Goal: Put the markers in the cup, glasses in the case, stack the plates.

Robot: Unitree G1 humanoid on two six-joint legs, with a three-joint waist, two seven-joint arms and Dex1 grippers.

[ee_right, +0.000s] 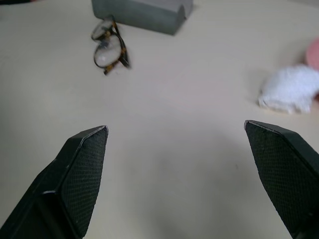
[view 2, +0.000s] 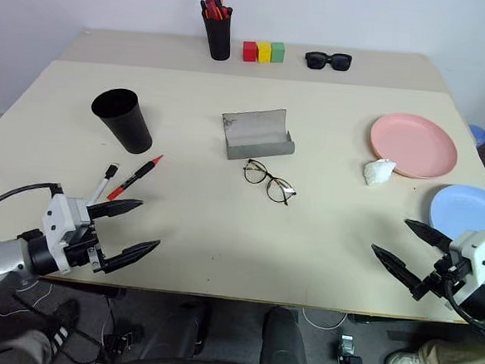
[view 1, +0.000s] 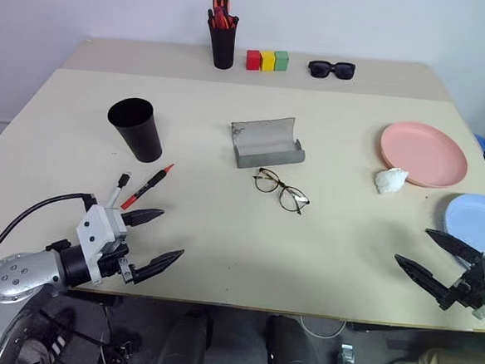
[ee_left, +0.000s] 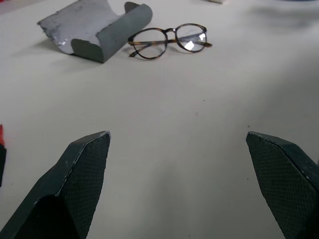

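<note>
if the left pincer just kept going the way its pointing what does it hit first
Probably the glasses, which lie ahead between its open fingers across bare table, with the open case just beyond and to one side. The left pincer points slightly downward, so it might meet the tabletop first.

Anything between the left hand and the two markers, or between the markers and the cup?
Nothing visible. The left hand is open, with bare table between it and the markers. The cup stands just beyond them, upright, with nothing between.
</note>
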